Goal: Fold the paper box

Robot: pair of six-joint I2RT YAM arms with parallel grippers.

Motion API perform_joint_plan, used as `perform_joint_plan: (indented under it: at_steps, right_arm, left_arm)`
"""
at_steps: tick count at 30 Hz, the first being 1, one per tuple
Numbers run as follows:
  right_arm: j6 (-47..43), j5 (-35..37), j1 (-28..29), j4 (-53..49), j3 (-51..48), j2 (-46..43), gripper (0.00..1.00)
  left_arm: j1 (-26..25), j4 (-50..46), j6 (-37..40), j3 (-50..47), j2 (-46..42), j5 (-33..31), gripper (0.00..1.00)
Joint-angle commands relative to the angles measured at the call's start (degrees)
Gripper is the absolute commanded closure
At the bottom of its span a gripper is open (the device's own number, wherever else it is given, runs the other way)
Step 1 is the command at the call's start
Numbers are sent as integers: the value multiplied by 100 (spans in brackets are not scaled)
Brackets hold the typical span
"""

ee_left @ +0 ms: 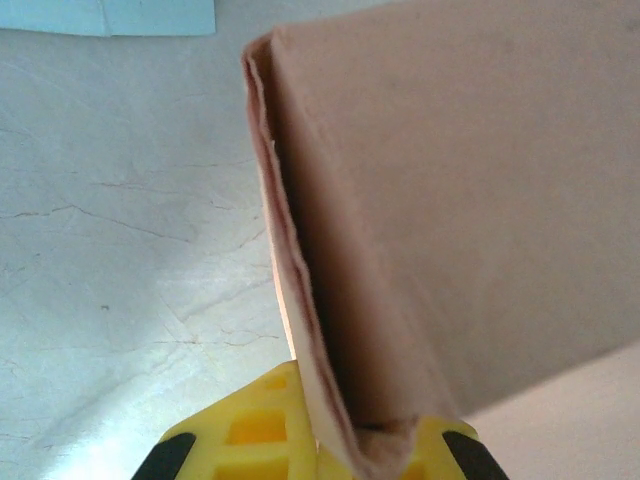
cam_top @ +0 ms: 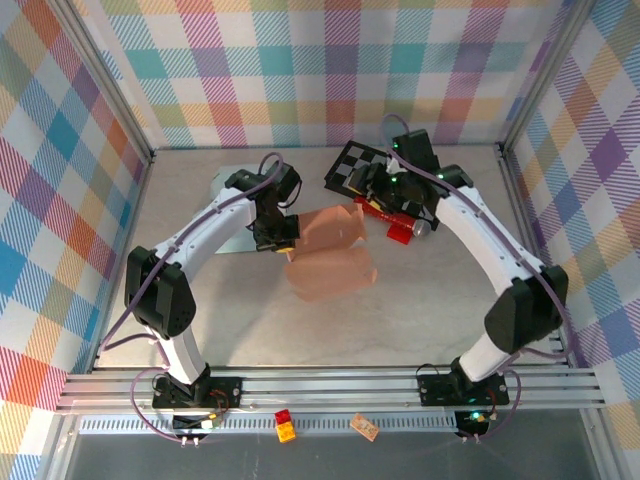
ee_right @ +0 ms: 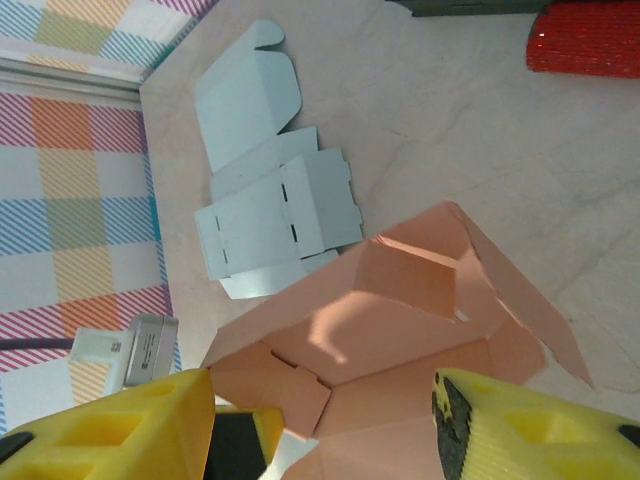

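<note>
- Your left gripper (ee_left: 345, 445) pinches a folded wall of the pink paper box (cam_top: 330, 262).
- Your right gripper (ee_right: 325, 425) is spread wide beside it, seemingly not touching.
- The box sits mid-table (cam_top: 420, 300); a pale blue flat blank (ee_right: 262, 205) lies nearer the far-left corner.

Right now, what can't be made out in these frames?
- Left wrist view: the paper box wall blocks the right side of the table. The bottom edge of the frame cuts off the left gripper, so the grip on the panel is barely visible.
- Right wrist view: the red object is cut by the top edge, so it cannot be identified.
- Top view: the small yellow-and-red item on the front rail is too small to name.
</note>
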Motion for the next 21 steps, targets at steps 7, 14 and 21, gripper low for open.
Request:
perform_joint_plan:
  at_steps: [7,14,21]
  right_arm:
    - [-393,-110,104,-259,792,911,40]
    - [-518,-141,179,-431,845,1284,40]
    - [-694,-110,269,-581,854,1406,39]
  left_arm:
    - [55,-81,165,46,118,310,100]
    - [55,-27,181,46,111,374,100]
    - [55,-10,206,-16,60,392,100]
